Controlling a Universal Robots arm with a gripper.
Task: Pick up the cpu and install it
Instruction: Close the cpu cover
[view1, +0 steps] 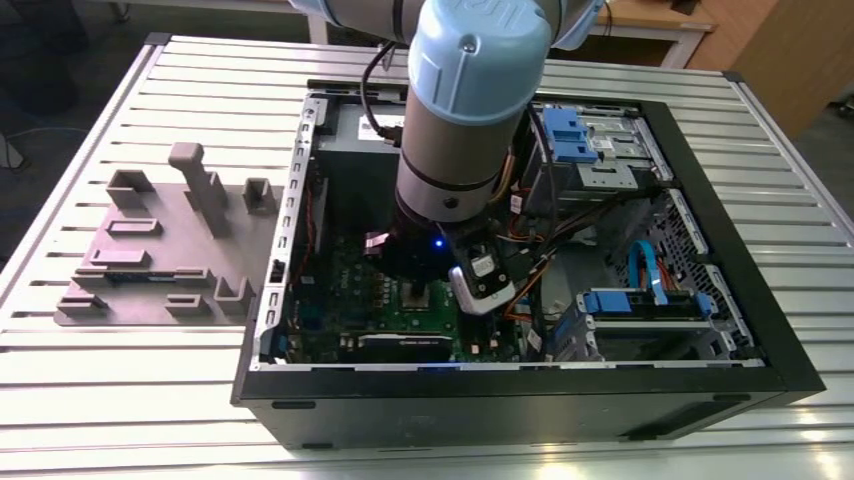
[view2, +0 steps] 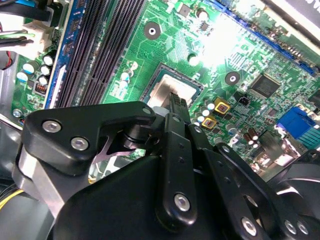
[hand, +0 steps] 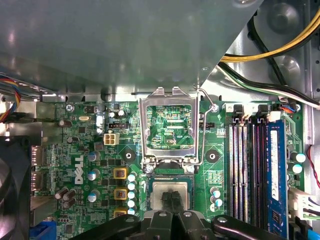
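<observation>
the gripper (hand: 170, 201), fingers pinched together, stands tips-down on or just above the cpu (hand: 158, 192) lying in its socket on the motherboard (hand: 100, 150) (load frame (hand: 168, 96) flipped up), where pressing a skewed chip could bend socket pins.

I count one cpu (hand: 159, 189), one raised socket frame (hand: 167, 125) and three yellow-framed square parts (hand: 119, 173) on one motherboard (hand: 205, 175). In the exterior view I count one computer case (view1: 534, 385), two blue drive brackets (view1: 565, 135), and one grey fixture tray (view1: 134, 260) at the case's nine o'clock.
</observation>
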